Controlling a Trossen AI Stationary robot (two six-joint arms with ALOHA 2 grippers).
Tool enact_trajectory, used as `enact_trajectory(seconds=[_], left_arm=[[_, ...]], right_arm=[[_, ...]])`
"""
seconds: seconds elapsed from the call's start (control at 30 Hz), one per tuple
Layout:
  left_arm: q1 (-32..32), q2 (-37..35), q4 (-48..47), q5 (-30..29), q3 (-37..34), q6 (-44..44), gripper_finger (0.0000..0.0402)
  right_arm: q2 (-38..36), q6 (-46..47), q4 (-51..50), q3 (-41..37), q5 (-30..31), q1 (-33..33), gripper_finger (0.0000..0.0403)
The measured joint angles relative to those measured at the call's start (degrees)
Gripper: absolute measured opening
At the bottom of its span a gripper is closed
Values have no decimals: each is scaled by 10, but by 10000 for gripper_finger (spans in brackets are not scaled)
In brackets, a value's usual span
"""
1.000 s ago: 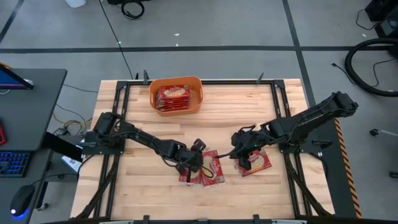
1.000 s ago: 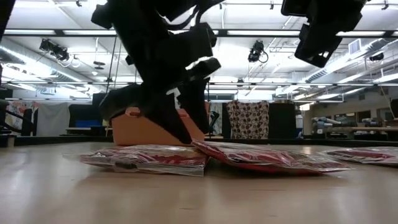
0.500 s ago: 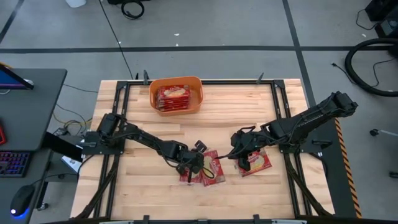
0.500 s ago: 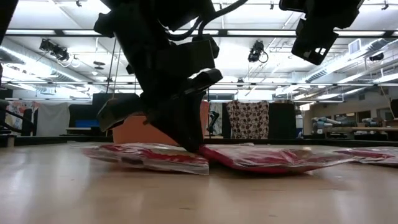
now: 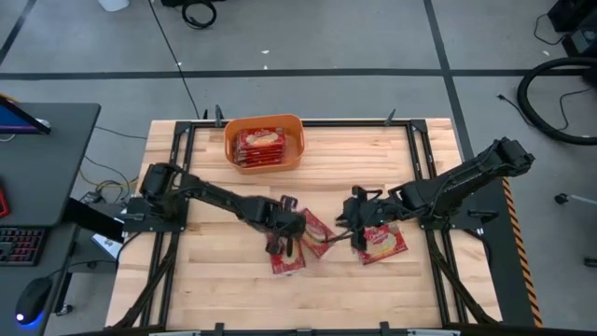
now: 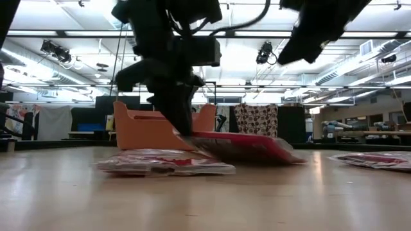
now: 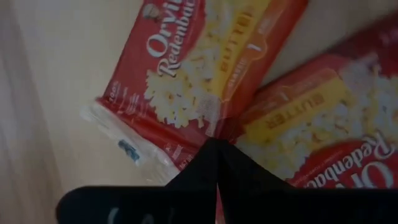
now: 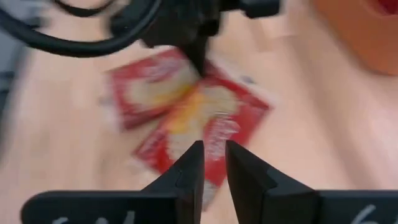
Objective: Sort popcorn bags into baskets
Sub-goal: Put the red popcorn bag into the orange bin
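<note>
Two red popcorn bags sit mid-table. One (image 5: 287, 259) lies flat. The other (image 5: 319, 230) is raised at one end, with my left gripper (image 5: 291, 224) shut on it. A third bag (image 5: 382, 241) lies flat to the right, below my right arm. My right gripper (image 8: 213, 163) hovers above the table beside it, its fingers a narrow gap apart with nothing between them. The orange basket (image 5: 231, 149) stands at the far edge with popcorn bags (image 5: 259, 145) inside. My left gripper pinches the raised bag at its edge (image 7: 239, 134) between its two shut fingers, slanting down from above. That end (image 6: 196, 136) is lifted off the table and the bag tilts down away from the fingers. Whether its low end (image 6: 286, 157) touches the table, I cannot tell.
Bare wood lies between the bags and the basket and along the near edge. Black frame rails (image 5: 182, 168) run along the table's sides. A desk with a keyboard (image 5: 19, 245) stands off the left side.
My left gripper has shut on the edge of one bag, rolled, and risen toward the far edge. That bag's gripped end has come up off the table and the bag has swung away from its neighbour, which stays flat.
</note>
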Motion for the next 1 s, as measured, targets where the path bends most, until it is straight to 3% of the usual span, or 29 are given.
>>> enact_trajectory(seconds=[0.07,0.2,0.4,0.57,0.77,1.0], left_arm=[[14,-2,-17,21,7,-49,3],[30,-2,-29,42,22,-105,2],[35,-2,-42,44,36,-122,1],[38,-2,-49,54,36,-159,1],[38,-3,-47,57,36,-191,1],[38,-3,-45,58,36,-217,1]], right_arm=[[23,-18,7,0,32,-3,80],[86,-41,60,0,22,-14,108],[153,-42,132,0,10,-15,163],[176,-48,159,0,-19,-12,218],[230,-81,173,0,-11,-1,278],[260,-118,183,0,24,0,295]])
